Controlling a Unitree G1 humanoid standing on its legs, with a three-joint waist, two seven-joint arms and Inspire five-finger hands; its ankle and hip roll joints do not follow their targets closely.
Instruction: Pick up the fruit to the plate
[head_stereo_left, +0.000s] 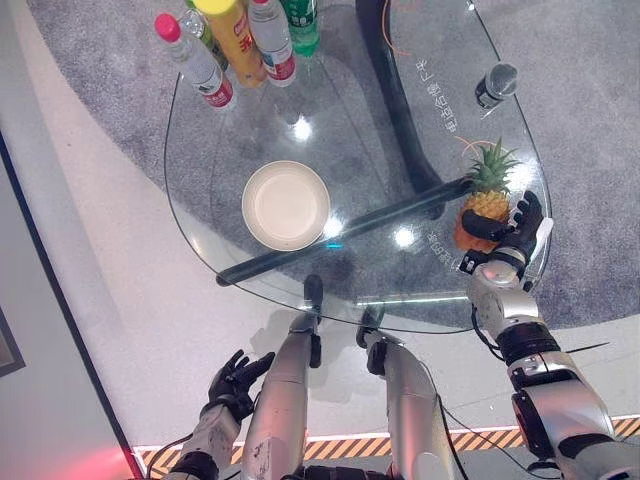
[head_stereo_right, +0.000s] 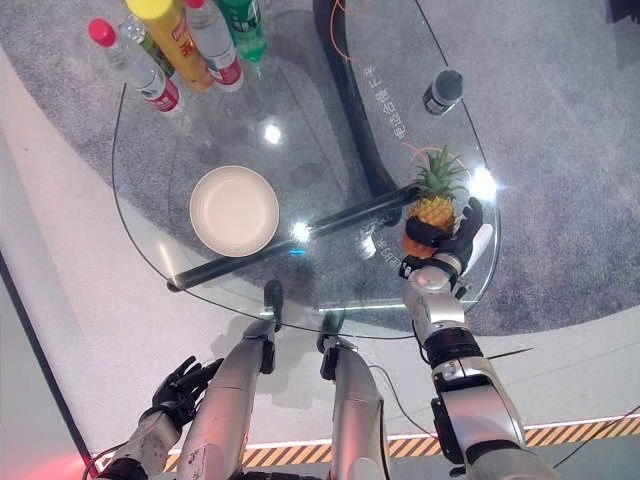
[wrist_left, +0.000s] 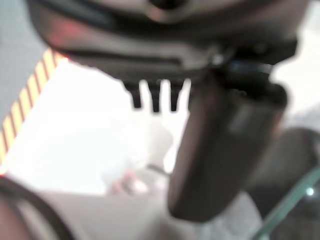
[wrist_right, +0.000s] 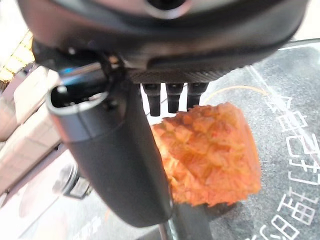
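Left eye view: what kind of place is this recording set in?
Probably a showroom or demo lounge, not a home kitchen: a curved glass table on grey carpet, a cluster of drink bottles at its far edge, and striped hazard tape on the floor.

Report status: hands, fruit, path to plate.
Right hand open round pineapple on glass table. Left hand open, low beside table. Plate bare; bottles beyond it, off the path.
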